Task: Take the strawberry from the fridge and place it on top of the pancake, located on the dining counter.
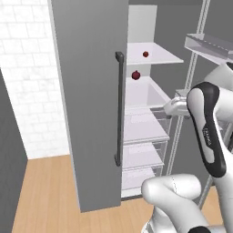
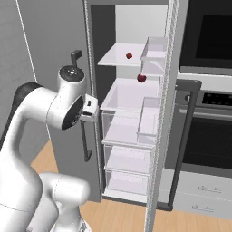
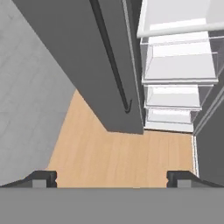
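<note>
The fridge [image 1: 91, 104] stands with its right door swung wide, so its white shelves and clear drawers [image 2: 129, 131] face you and the fruit can be reached from the front; the left door, with its long dark bar handle [image 1: 119, 109], is closed and screens the left of the opening. Two red fruits lie inside. The strawberry [image 1: 145, 54], the smaller one, rests on the upper shelf [image 2: 118, 58] in the upper centre of the right base view; the rounder dark-red fruit [image 2: 142, 78] sits one level lower, toward the back of the shelf below. The tool [image 3: 112, 177] is open and empty, its two tips spread wide at the bottom of the hand view, which looks down the door edge to the wooden floor [image 3: 118, 153]. Judged from the base views, the strawberry lies above and beyond the tool, deeper in the fridge and well apart from it, so you must raise and reach inward.
</note>
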Robot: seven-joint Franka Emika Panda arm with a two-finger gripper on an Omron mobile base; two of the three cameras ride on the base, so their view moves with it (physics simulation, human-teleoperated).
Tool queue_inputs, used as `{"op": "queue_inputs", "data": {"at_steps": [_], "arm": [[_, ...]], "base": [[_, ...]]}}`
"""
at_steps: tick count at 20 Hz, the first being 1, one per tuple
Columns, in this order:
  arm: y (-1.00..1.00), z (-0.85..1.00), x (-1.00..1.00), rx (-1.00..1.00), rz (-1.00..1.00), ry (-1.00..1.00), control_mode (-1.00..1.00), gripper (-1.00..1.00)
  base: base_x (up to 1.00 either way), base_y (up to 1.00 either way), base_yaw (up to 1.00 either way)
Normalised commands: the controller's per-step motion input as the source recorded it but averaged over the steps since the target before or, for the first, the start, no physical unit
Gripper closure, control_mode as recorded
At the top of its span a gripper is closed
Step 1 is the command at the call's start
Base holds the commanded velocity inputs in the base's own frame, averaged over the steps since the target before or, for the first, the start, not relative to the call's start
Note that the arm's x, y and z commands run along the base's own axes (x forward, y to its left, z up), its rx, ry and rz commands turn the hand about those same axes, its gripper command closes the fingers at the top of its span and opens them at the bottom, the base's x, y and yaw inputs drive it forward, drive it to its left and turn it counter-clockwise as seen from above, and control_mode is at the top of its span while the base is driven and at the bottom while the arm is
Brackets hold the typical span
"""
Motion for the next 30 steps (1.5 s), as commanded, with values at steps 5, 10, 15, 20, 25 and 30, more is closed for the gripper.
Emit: {"op": "queue_inputs", "data": {"at_steps": [5,10,15,20,25,30], "arm": [[0.35,0.37,-0.66,-0.15,-0.20,0.23,-1.00,-1.00],[-0.13,-0.38,-0.37,-0.04,-0.01,0.03,-1.00,-1.00],[0.06,-0.83,-0.08,-0.18,0.03,-0.05,-1.00,-1.00],[0.00,-0.63,0.00,-0.14,0.00,-0.10,-1.00,-1.00],[0.00,-0.16,0.00,-0.07,0.00,-0.01,-1.00,-1.00],[0.00,0.00,0.00,0.00,0.00,0.00,-1.00,-1.00]], "base": [[0.00,0.00,0.00],[0.00,0.00,0.00],[0.00,0.00,0.00],[0.00,0.00,0.00],[0.00,0.00,0.00],[0.00,0.00,0.00]]}}
